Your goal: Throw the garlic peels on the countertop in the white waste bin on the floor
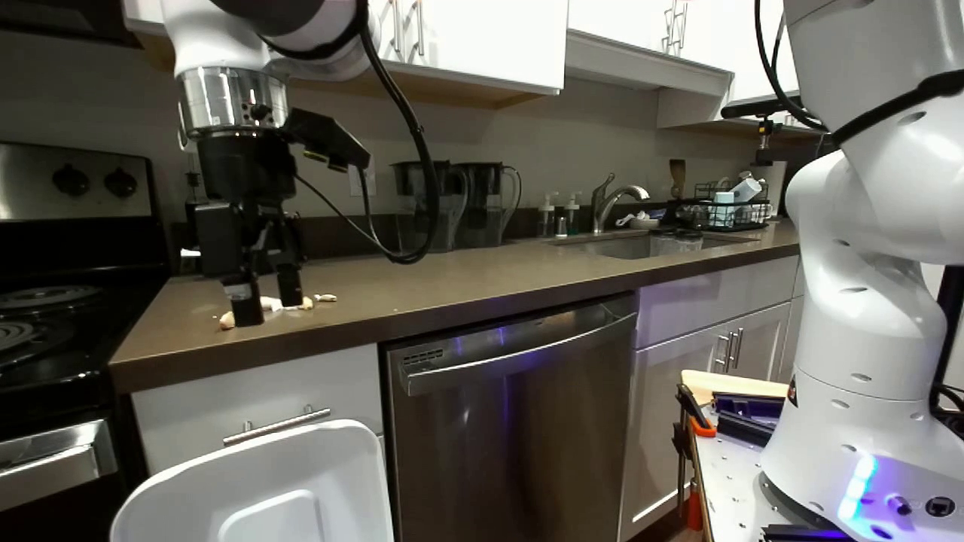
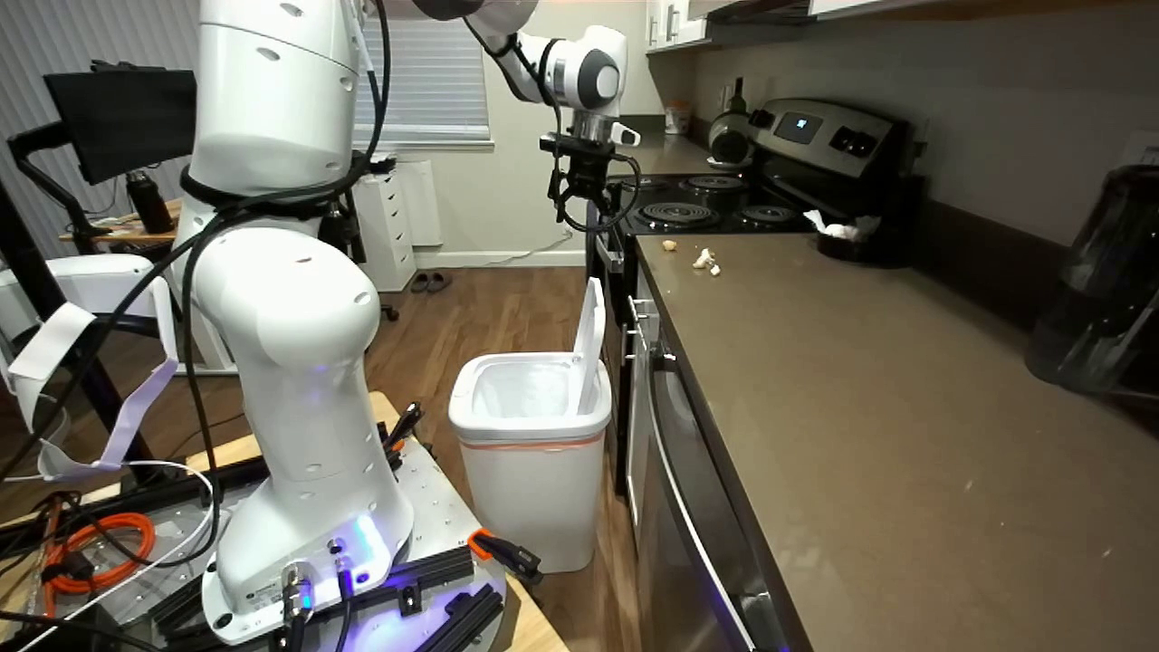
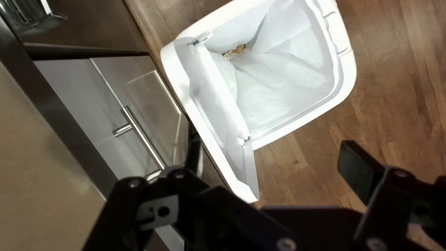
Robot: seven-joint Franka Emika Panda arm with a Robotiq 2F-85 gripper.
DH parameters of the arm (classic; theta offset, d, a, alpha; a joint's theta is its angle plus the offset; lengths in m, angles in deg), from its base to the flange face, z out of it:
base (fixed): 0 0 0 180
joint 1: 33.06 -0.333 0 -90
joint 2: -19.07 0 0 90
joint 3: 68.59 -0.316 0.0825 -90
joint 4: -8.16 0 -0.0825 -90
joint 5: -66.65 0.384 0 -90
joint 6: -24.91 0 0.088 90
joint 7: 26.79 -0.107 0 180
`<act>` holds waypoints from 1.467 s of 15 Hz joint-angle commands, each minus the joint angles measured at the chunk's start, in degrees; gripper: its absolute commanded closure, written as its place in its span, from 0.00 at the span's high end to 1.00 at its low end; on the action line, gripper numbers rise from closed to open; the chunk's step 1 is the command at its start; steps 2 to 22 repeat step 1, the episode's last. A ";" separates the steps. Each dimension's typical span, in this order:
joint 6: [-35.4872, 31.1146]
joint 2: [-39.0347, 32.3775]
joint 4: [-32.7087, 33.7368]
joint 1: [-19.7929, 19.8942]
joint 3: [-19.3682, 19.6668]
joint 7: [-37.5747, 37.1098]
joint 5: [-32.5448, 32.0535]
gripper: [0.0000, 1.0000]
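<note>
Several small off-white garlic peels (image 1: 325,298) lie on the brown countertop (image 1: 452,290) near its stove end. They also show in an exterior view (image 2: 704,260). The white waste bin (image 2: 530,507) stands on the floor by the cabinets with its lid (image 1: 316,470) raised. In the wrist view the bin (image 3: 299,129) has a white liner with a small brownish scrap (image 3: 235,51) inside. My gripper (image 2: 579,212) is off the countertop's front edge, above the bin's level. The gripper (image 3: 273,157) is open, with floor showing between the fingers and nothing visible held.
The black stove (image 2: 679,215) adjoins the countertop's end. The dishwasher (image 1: 512,421) and a cabinet handle (image 3: 143,137) are below the front edge. Two dark pitchers (image 1: 482,203) stand at the back wall. A dark bowl (image 2: 847,244) holds white scraps.
</note>
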 commanded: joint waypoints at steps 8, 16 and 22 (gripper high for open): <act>-0.60 1.87 -2.08 0.22 -0.05 1.60 1.46 1.00; -0.60 1.87 -2.08 0.22 -0.05 1.60 1.46 1.00; -0.60 1.87 -2.08 0.22 -0.05 1.60 1.46 1.00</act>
